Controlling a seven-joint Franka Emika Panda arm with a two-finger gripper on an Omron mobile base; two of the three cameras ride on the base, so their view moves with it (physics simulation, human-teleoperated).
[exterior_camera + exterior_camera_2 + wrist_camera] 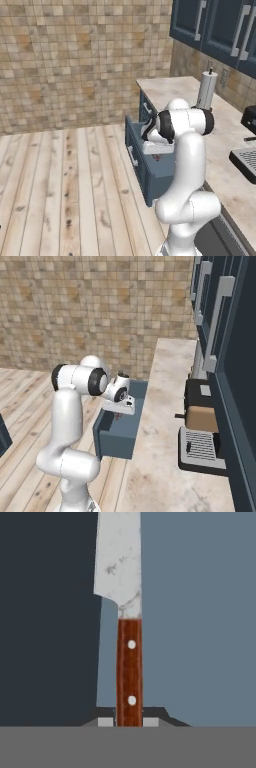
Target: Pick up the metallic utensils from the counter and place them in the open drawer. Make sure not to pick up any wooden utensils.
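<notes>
Over the open drawer [150, 170] beside the marbled counter [160, 406], a small knife [127, 612] is held by the gripper [129, 722], which is closed on the butt of its reddish-brown riveted handle. Its silver blade is pointed level across the slate-blue box. Light and rigid, the knife is judged likely to pivot if pinched so near its end.

The slate-blue box drawer [150, 172] stands pulled out from the dark blue cabinetry below the beige marbled stone counter [220, 165]. The two-finger gripper [129, 722] hangs over the drawer's inside, the reddish-handled silver knife [129, 662] between its fingertips, blade pointing level across the drawer.
</notes>
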